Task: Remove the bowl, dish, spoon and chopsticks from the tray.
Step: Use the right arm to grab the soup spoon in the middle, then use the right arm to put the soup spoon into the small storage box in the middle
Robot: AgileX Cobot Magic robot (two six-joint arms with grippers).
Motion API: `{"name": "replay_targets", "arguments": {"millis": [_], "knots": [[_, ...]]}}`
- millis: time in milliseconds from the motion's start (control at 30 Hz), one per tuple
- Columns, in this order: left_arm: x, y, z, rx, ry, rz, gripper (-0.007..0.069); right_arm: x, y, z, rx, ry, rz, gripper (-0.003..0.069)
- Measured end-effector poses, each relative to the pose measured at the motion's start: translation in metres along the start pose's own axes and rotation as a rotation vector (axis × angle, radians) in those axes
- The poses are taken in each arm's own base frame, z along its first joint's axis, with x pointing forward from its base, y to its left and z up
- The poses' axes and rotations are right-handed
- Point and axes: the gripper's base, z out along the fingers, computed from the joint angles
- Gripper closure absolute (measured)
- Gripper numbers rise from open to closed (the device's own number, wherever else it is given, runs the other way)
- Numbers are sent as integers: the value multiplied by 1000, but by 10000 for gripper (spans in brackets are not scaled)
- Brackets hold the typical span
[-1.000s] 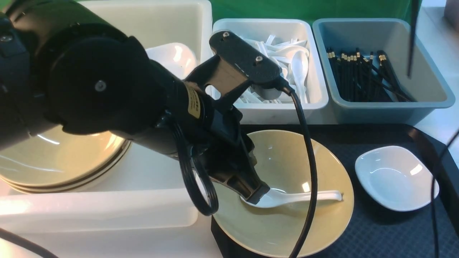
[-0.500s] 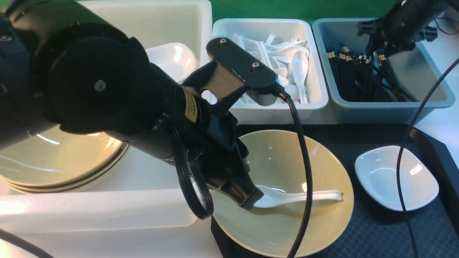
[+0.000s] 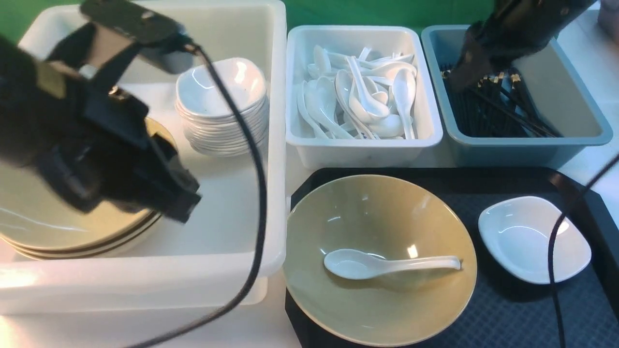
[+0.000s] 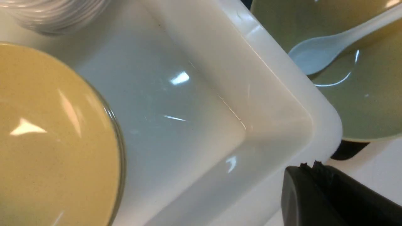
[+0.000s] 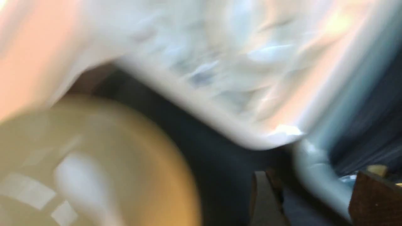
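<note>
The olive-yellow bowl (image 3: 382, 212) sits on the black tray (image 3: 512, 319) with the white spoon (image 3: 387, 265) lying loose inside it. To its right on the tray is the small white dish (image 3: 534, 239). My left gripper (image 3: 186, 205) hangs shut and empty over the white tub, well left of the bowl; in the left wrist view its tips (image 4: 309, 164) are pressed together near the tub's corner. My right gripper (image 3: 458, 79) hovers open over the grey-blue bin, where black chopsticks (image 3: 488, 113) lie. The blurred right wrist view shows the gripper (image 5: 317, 194) empty, its fingers (image 5: 263, 197) wide apart.
The big white tub (image 3: 271, 145) holds stacked olive-yellow bowls (image 3: 72, 227) and stacked white dishes (image 3: 220, 106). A white bin (image 3: 362, 150) of spoons and the grey-blue bin (image 3: 575, 101) stand behind the tray. Cables hang across the tub's front and over the dish.
My left arm pulled back left out of the bowl to above the tub, leaving the spoon behind. My right arm came down over the grey-blue bin and opened; the hanging chopstick is gone.
</note>
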Motion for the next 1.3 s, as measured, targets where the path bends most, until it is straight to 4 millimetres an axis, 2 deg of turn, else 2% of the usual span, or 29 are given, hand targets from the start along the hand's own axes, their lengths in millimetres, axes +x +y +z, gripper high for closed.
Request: {"name": "replay_targets", "arguments": {"millis": [33,67,167,233,333,367,500,700,833,900,1000,1100,1267,1300], "knots": [[9,-4,1,32,6,8,640,13,32,10,-60,63,-115,272],[11,-5,2,40,9,9,640,17,35,14,-71,81,-122,272],[23,-10,10,95,29,18,640,37,69,40,-153,188,-264,272],[34,-15,23,158,59,35,640,58,98,69,-203,285,-413,272],[43,-19,35,217,80,60,640,72,118,94,-179,314,-575,272],[44,-20,36,221,81,62,640,74,119,96,-180,322,-585,272],[51,-24,43,284,87,100,640,76,128,123,-111,288,-707,272],[51,-26,42,302,70,111,640,71,126,136,-76,235,-718,272],[51,-26,42,303,67,123,640,75,126,146,-96,282,-721,274],[51,-26,42,303,65,126,640,81,126,151,-122,332,-737,288],[50,-26,42,300,59,126,640,86,125,156,-145,381,-741,365],[49,-26,43,295,49,125,640,82,125,153,-140,379,-745,499],[49,-25,43,291,42,124,640,47,119,119,-34,262,-715,592],[49,-25,43,291,41,124,640,32,114,105,11,210,-692,594]]}}
